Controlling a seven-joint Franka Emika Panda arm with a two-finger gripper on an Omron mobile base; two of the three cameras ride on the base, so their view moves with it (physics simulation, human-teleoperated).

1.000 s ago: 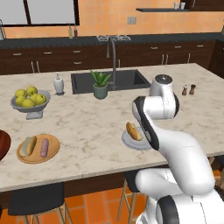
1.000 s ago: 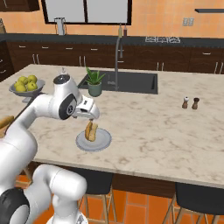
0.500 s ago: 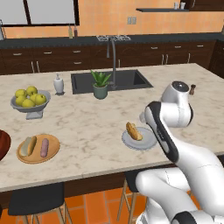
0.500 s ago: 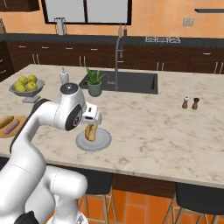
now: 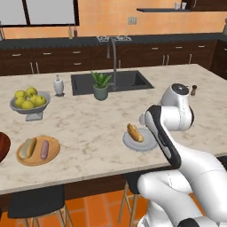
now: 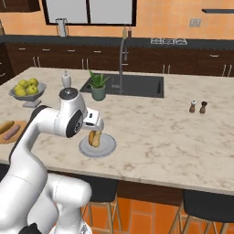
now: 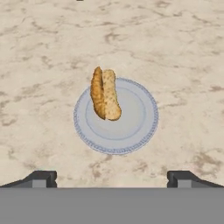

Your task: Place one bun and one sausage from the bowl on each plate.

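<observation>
The gripper [image 7: 112,177] hangs above the counter [image 7: 183,52] with its 2 fingers [image 7: 40,178] spread wide and holding nothing. Ahead of the fingertips and centred between them lies the grey plate [image 7: 135,127], flat on the marble. A bun [image 7: 105,94] rests on the plate's far left part, well clear of both fingers.

The grey plate [image 7: 116,117] lies flat on the counter with 1 bun [image 7: 105,93] on it, toward one side. The orange plate [image 5: 38,150] lies far off, holding 1 bun [image 5: 27,147] and 1 sausage [image 5: 44,149] side by side. The brown bowl [image 5: 2,146] is just beside it.
</observation>
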